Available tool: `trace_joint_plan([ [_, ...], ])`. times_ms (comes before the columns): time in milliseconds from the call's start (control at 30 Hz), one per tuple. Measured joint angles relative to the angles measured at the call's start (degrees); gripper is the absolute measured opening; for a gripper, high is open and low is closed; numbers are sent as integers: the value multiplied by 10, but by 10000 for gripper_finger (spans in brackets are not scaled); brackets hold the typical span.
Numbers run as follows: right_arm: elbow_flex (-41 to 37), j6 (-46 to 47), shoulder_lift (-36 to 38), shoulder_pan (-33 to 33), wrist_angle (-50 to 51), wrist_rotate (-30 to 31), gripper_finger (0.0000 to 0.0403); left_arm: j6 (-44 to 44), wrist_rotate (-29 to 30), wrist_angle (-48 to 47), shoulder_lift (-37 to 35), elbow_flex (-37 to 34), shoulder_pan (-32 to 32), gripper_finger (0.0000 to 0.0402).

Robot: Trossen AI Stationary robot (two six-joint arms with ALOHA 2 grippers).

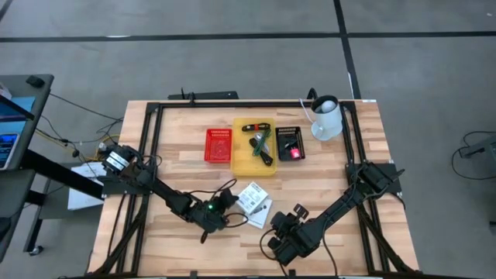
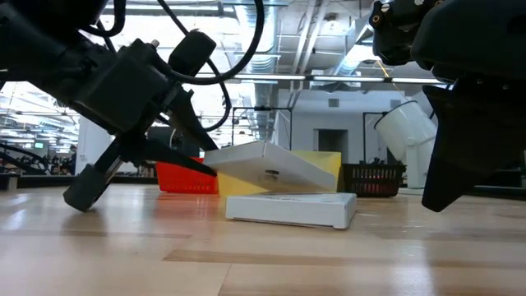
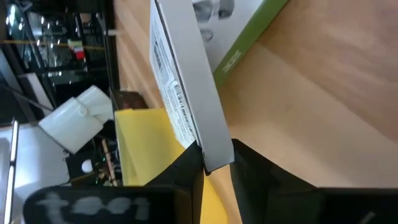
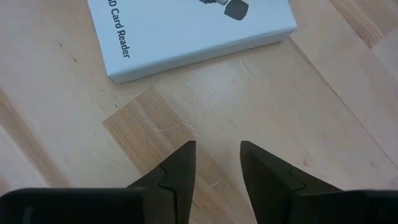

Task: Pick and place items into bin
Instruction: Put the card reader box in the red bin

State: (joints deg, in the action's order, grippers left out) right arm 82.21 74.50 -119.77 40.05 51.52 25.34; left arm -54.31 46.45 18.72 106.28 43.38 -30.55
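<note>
The white printed cardboard packet [image 3: 186,93], barcoded on its edge, is tilting off the wooden bench [image 1: 155,232], pinched by the left pincer [image 3: 214,163]. The right pincer [image 4: 217,162] is hovering slightly parted, empty, near another white box [image 4: 186,31] reading "Card Reader".

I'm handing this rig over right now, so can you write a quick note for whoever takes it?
Left end effector: shut on the edge of a white box, one end tilted up off a second white box on the table.
Right end effector: open, empty, hovering over bare wood beside that second box.
Yellow bin: already holds green-and-black tools and a dark cable. A red bin and a black bin flank it.
Left to do: carry the gripped box to a bin, then the second box.
</note>
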Motion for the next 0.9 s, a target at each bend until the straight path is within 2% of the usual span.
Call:
trace_joint_plan([
  [233,0,0,0,0,0,0,121,6,43,3,0,0,-3,51],
  [500,0,0,0,0,0,0,121,0,139,4,0,0,-11,51],
  [733,0,-1,0,0,0,0,121,-63,244,42,-4,0,-29,50],
  [900,0,-1,0,0,-1,0,121,-88,268,52,-30,0,-40,50],
])
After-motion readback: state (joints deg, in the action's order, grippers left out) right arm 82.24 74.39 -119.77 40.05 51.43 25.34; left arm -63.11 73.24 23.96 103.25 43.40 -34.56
